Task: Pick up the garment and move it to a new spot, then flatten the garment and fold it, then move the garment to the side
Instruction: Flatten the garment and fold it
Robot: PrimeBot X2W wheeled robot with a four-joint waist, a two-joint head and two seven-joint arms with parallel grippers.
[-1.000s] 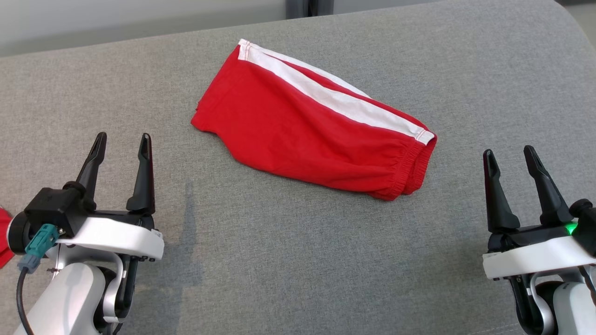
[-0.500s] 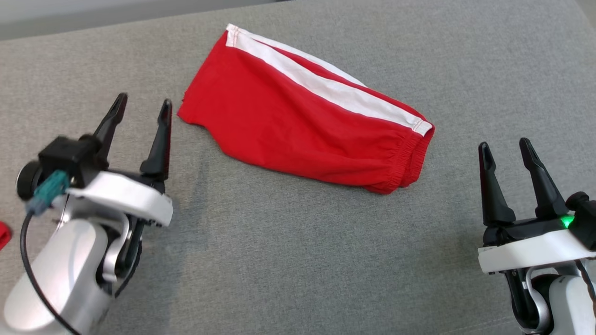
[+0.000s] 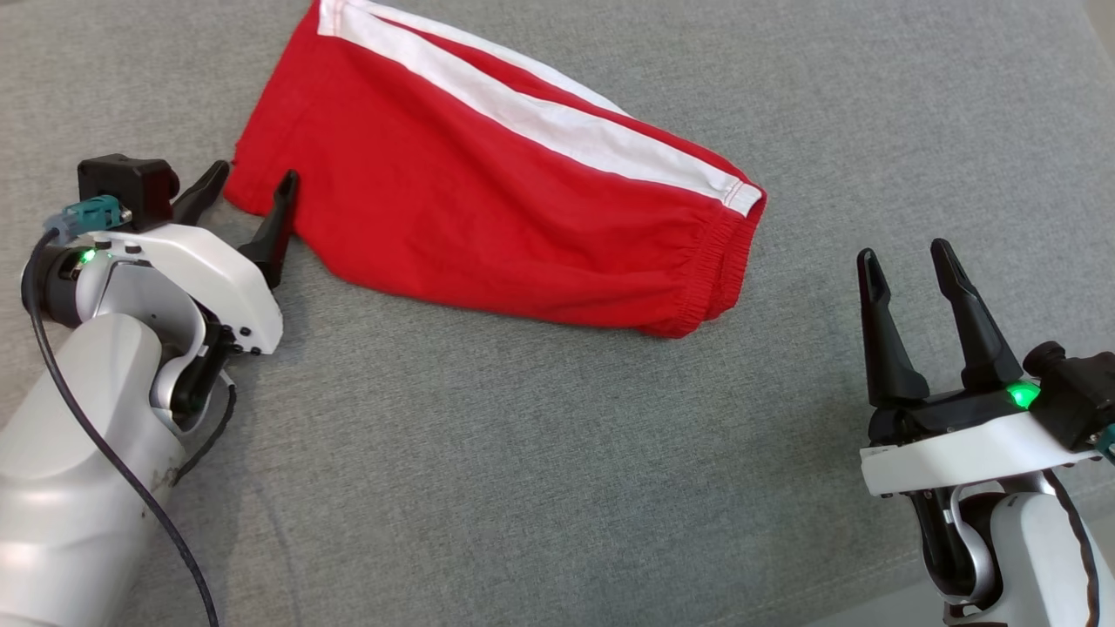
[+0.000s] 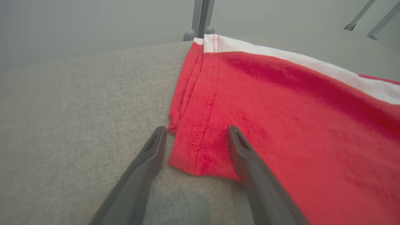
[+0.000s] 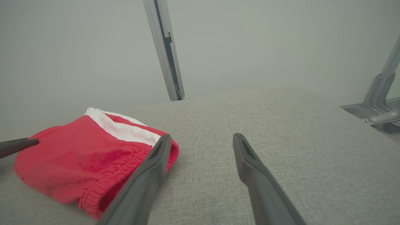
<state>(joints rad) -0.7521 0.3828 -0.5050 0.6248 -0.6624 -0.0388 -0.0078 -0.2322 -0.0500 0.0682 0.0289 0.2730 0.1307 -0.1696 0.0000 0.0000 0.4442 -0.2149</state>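
The garment [image 3: 488,200] is red with a white stripe along its far side and a gathered elastic band at its right end; it lies folded on the grey padded surface [image 3: 523,453]. My left gripper [image 3: 253,176] is open at the garment's near-left corner. In the left wrist view the left gripper [image 4: 196,129] straddles the hemmed corner of the garment [image 4: 281,109], one finger over the red cloth and the other over bare grey fabric. My right gripper [image 3: 903,252] stands open and empty, apart from the elastic end. The right wrist view has the right gripper [image 5: 202,137] just right of the garment [image 5: 78,156].
A metal post [image 5: 164,47] rises behind the surface's far edge, and metal brackets [image 5: 381,93] stand off its right side. The surface's rounded right edge [image 3: 1084,52] lies beyond my right gripper. A fingertip of my left gripper [image 5: 18,145] pokes in at the right wrist view's left edge.
The head camera has dipped and moved closer. My left gripper has travelled forward and right to the garment's near-left corner. The right gripper has hardly moved. The garment lies as before.
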